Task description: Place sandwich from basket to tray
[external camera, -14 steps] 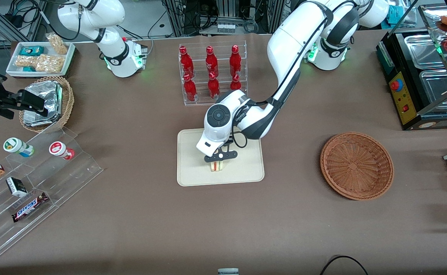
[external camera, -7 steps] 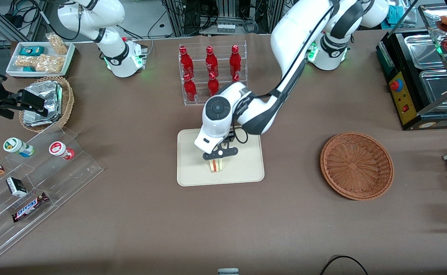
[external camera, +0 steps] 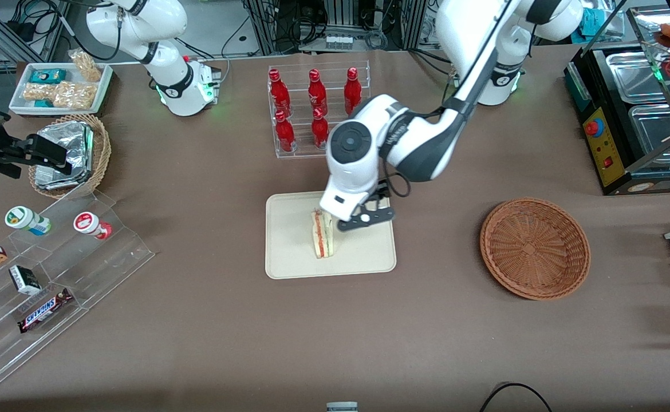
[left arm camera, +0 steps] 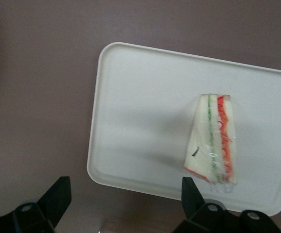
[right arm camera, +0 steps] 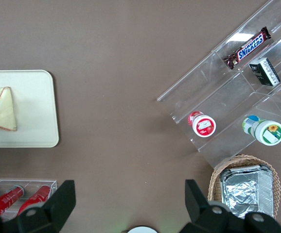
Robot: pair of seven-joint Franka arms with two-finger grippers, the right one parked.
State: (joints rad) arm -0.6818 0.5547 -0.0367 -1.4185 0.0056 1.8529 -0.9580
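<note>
The sandwich (external camera: 322, 234) stands on its edge on the tray (external camera: 289, 257), well apart from the empty basket (external camera: 534, 248). The gripper (external camera: 366, 218) hangs just beside it above the tray, jaws spread wide and holding nothing. It looks light, soft and slippery in its clear wrap, so any regrasp should pinch gently across the flat bread faces.

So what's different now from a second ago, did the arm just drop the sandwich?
Yes. The gripper, clamped on the sandwich a second ago, has let go and risen, shifting toward the basket; its fingers are open. The sandwich stays on the tray. The basket, tray and everything else on the table stayed put.
</note>
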